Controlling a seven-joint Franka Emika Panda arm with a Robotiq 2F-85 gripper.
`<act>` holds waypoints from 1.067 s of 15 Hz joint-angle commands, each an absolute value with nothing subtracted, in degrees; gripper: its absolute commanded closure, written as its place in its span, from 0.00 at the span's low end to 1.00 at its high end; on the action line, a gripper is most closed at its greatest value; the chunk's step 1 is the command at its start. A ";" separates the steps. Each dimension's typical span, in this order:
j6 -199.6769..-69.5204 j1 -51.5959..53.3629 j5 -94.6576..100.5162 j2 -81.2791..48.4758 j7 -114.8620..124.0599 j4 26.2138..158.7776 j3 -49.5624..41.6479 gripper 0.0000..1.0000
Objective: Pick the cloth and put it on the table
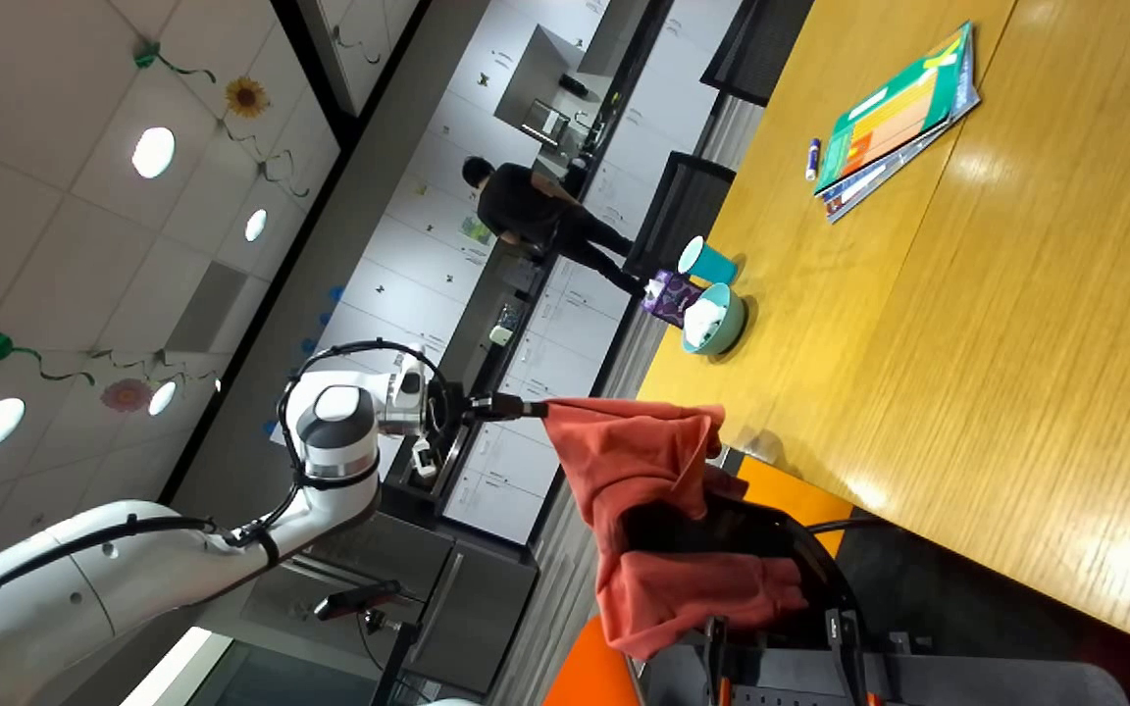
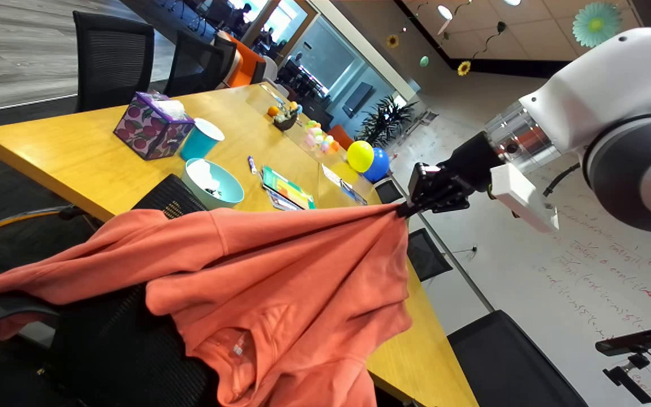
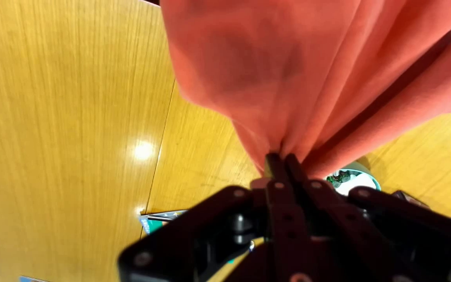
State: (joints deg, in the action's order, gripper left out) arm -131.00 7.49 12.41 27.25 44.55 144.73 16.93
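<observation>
Plainly, gripper (image 3: 282, 160) clenched on one gathered pinch of the red cloth (image 2: 291, 277). Cloth strung from there to the black chair (image 2: 116, 350), showing on both sides of an armrest (image 2: 9, 310); table (image 1: 967, 343) close by. Likely step: lifting clear. Best to draw up slowly, well above the chair, so loose folds slip past the armrest without hooking or tugging the pinch free. Then carry over the table, wide of bowl (image 1: 736, 319) and cup (image 1: 714, 265); lay the trailing end first, let go low.
</observation>
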 commanded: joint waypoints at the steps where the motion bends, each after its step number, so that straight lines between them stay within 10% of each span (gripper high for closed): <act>1: -130.99 6.59 11.84 27.37 44.17 144.70 17.81 0.96; 16: -143.07 -16.60 29.20 16.93 70.30 137.02 9.93 0.99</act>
